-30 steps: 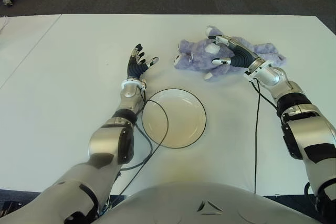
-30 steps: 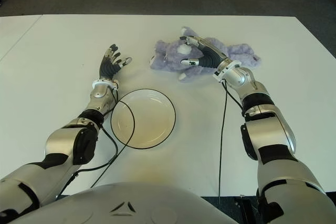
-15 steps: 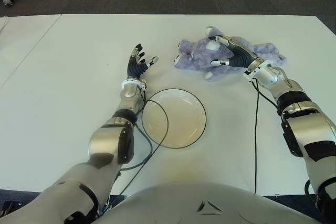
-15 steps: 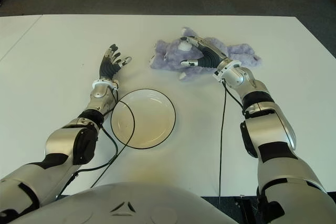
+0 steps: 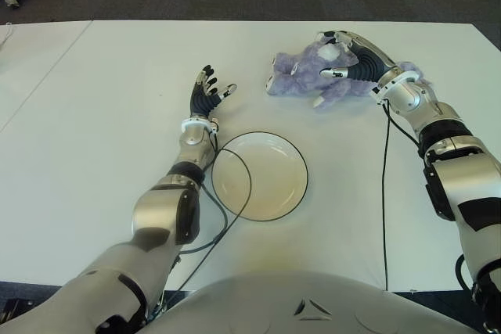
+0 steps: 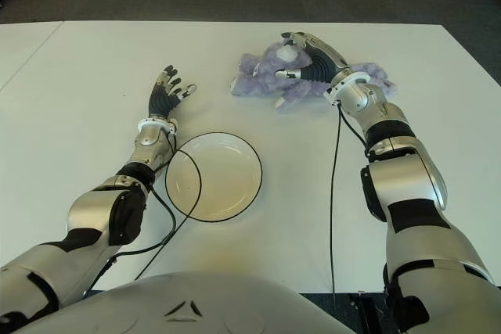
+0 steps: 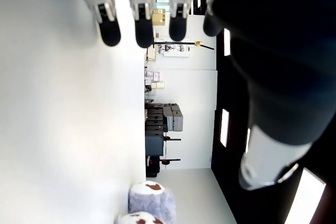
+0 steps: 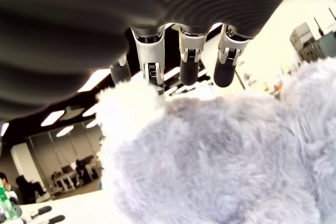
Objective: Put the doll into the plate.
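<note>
The right hand [image 5: 348, 56] curls its fingers over the purple doll [image 5: 301, 80], which lies on the white desk [image 5: 94, 131] beyond the empty plate [image 5: 260, 176]. The left hand [image 5: 207, 93] is spread open beside the plate, holding nothing.

right hand [image 5: 344, 56] | shifted away from robot | doll [image 5: 301, 76] dragged along

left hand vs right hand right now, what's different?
The left hand is spread open and holds nothing, showing left of the plate; the right hand is wrapped over the purple plush doll. The left hand is beside the plate; the right hand reaches further out over the white table. Both have dark fingers.
</note>
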You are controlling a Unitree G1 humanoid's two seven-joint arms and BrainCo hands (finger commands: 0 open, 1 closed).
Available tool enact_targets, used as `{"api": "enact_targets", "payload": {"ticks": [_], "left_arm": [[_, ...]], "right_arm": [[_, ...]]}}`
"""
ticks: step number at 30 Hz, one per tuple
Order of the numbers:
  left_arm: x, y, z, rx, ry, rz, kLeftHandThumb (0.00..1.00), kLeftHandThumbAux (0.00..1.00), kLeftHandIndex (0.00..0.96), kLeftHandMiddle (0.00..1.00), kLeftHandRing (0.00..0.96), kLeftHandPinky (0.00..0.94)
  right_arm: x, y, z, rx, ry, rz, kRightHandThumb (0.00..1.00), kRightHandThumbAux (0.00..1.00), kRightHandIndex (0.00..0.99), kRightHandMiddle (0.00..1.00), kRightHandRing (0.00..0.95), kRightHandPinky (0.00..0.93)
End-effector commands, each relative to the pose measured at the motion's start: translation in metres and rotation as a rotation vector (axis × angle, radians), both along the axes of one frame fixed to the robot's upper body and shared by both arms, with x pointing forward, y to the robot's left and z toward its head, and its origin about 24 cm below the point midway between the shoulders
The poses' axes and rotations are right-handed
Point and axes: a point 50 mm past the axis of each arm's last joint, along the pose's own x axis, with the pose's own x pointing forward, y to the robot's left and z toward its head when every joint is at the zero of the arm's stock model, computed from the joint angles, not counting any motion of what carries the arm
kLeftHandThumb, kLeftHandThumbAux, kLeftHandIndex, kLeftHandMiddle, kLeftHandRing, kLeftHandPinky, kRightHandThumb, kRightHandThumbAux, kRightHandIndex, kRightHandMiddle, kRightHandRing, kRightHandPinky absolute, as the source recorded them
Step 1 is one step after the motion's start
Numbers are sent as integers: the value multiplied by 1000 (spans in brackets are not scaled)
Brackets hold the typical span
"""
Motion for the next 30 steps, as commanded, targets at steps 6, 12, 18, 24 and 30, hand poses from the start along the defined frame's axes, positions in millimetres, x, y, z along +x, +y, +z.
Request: {"api": "enact_targets", "payload": {"ticks": [6, 12, 18, 24, 30], "left_arm": [[-50, -2, -66, -21, 344, 12, 1, 771, 4, 82, 101, 121], [-50, -2, -66, -13, 339, 8, 3, 751, 12, 89, 105, 128], [-50, -1, -66, -9, 339, 7, 4, 744, 9, 91, 104, 127], [-49, -1, -66, -21, 340, 8, 0, 752, 10, 88, 95, 120], [-50, -2, -66, -23, 343, 18, 0, 761, 8, 87, 97, 126]], "right_arm": [[2, -3, 4, -20, -30, -34, 77, 346, 0, 0, 0, 0], [3, -7, 5, -5, -26, -52, 75, 342, 0, 0, 0, 0], [3, -8, 6, 9, -26, -61, 63, 348, 0, 0, 0, 0], [4, -10, 9, 30, -37, -73, 60, 359, 0, 0, 0, 0], [5, -13, 12, 50, -37, -94, 75, 374, 5, 0, 0, 0]]}}
